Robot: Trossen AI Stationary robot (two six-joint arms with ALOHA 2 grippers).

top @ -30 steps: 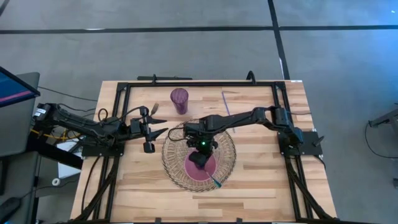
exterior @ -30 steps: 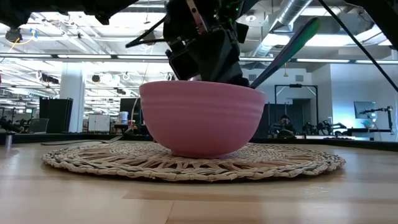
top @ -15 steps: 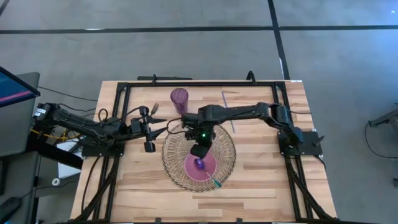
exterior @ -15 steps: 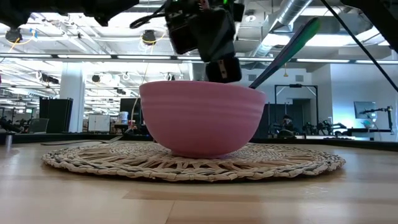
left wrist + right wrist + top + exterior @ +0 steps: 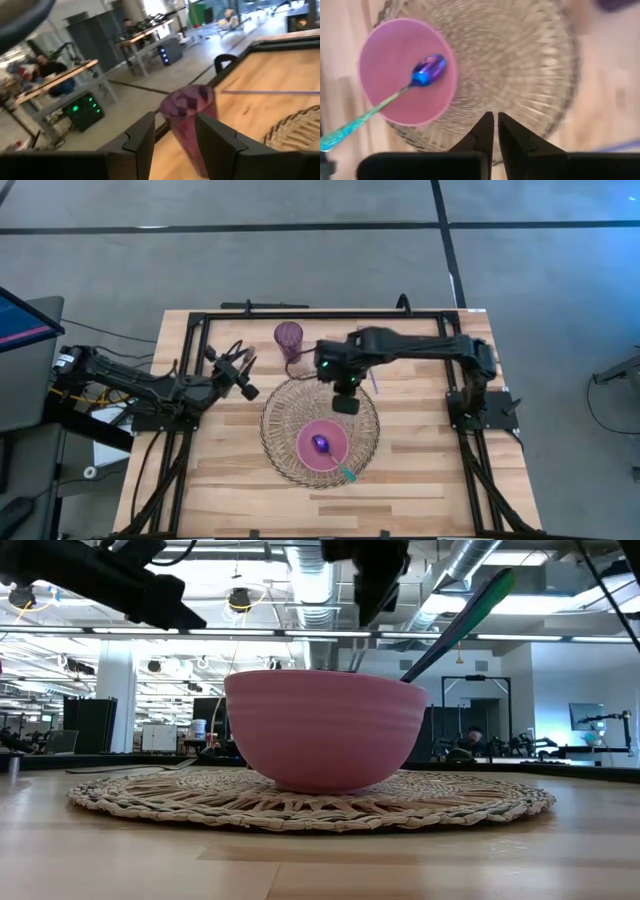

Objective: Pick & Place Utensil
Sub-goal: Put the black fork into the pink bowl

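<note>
One spoon (image 5: 395, 97) now lies in your pink bowl (image 5: 322, 445) on the woven mat (image 5: 368, 422); your right gripper (image 5: 495, 131) (fingers nearly together, empty) has lifted away. Left gripper (image 5: 172, 135), parted, faces the purple cup (image 5: 190, 107).

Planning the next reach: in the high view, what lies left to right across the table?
Left pincer → purple cup → pink bowl holding the spoon → right pincer → purple straw.

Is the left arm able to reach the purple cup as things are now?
Probably yes. The left gripper, fingers open, points at the purple cup, and nothing stands between them; the right gripper hangs over the woven mat.
</note>
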